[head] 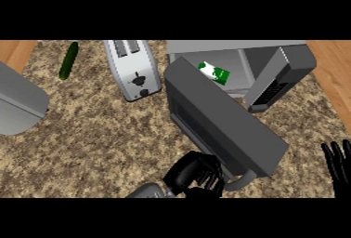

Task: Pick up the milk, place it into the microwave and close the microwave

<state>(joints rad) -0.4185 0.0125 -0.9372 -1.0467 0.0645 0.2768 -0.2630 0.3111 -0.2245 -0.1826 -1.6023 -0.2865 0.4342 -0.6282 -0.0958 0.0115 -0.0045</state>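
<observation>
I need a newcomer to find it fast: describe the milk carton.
Find the grey microwave at the counter's far right, its door swung open. Inside lies the milk carton, small, green and white, the only patterned thing there.

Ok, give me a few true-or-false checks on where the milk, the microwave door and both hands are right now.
1. The milk sits inside the microwave. True.
2. The microwave door is shut. False: it stands open, swung out over the counter.
3. The left hand is at the door's handle. True.
4. The right hand holds the milk. False: it rests open at the right edge, fingers up.
5. The cucumber lies in the microwave. False: it lies on the counter, left of the toaster.
</observation>
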